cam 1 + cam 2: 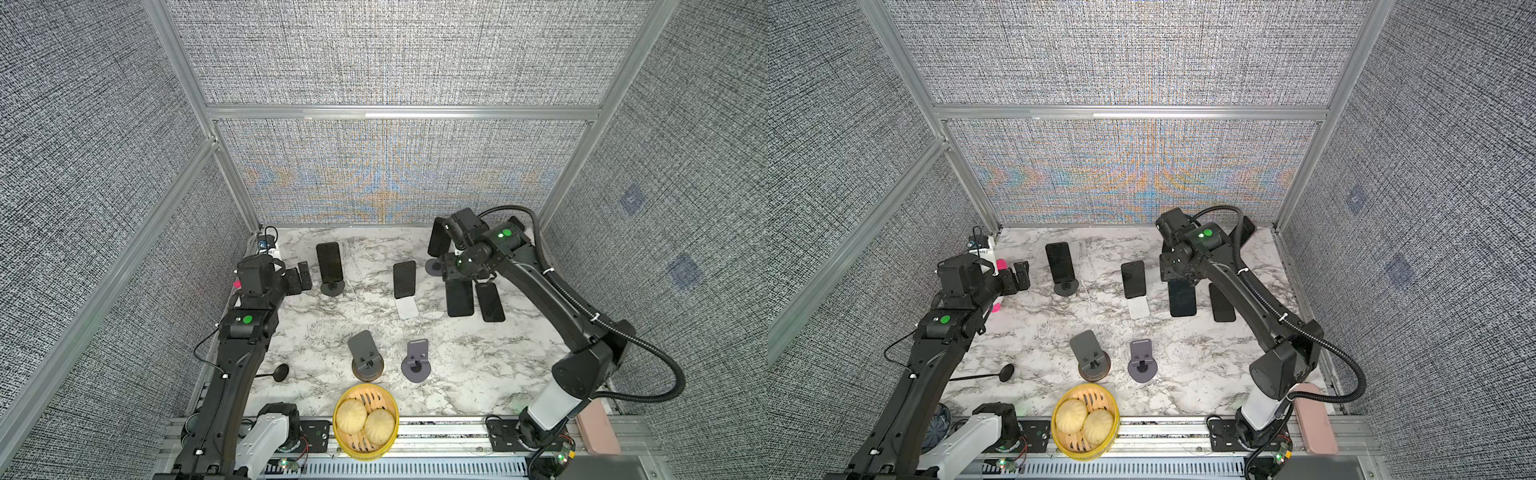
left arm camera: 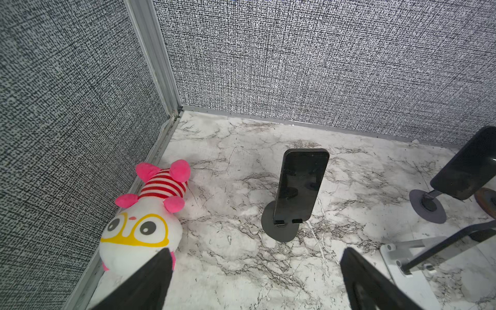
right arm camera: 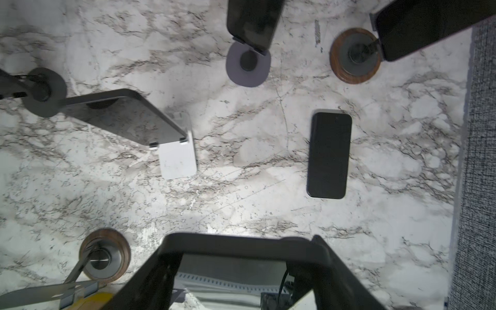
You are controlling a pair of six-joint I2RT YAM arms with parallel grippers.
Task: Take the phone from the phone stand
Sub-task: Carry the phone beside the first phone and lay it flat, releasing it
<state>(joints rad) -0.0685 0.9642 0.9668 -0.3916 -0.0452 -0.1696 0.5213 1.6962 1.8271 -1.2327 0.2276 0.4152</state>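
Over the marble table, the right tool clasps a phone beside the flat phone; the left tool gapes. Best lower it level, then release.

Your phone, black with a glossy dark screen, is clamped across its width in the right gripper, toward the table's right rear. Well apart, nearer the front edge, the wood-based stand and the grey-disc stand stand upright, empty.

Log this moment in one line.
left gripper open, facing standing phone | right gripper shut on held phone, raised off table | flat phone on table
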